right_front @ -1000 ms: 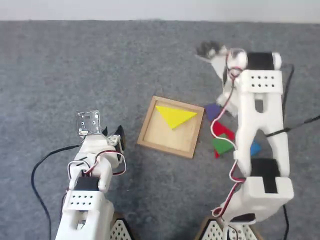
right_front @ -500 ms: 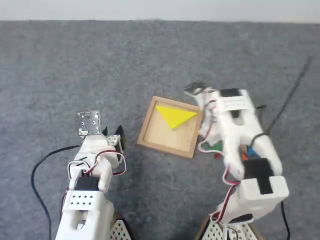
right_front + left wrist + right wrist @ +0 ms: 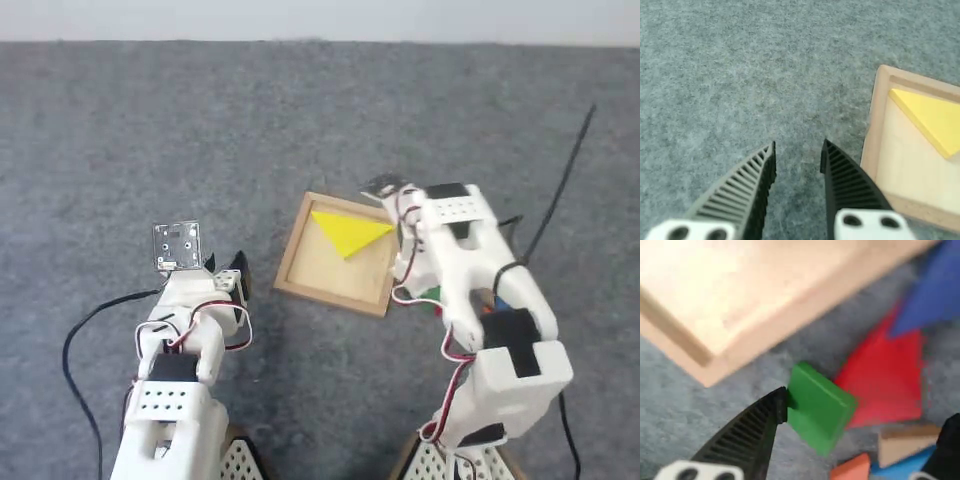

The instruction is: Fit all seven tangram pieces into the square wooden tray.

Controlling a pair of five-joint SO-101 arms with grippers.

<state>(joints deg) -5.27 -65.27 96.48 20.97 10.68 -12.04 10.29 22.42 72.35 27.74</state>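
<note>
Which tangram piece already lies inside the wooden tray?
The flat yellow triangle; the green block, red triangle and blue piece lie outside the square wooden tray.

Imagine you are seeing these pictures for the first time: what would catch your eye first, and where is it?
The bright yellow triangular piece stands out, lying alone in the square wooden tray on the grey carpet. Just outside the tray's corner, the open right gripper has one finger right beside a green wooden block, with a red triangular piece next to it.
</note>
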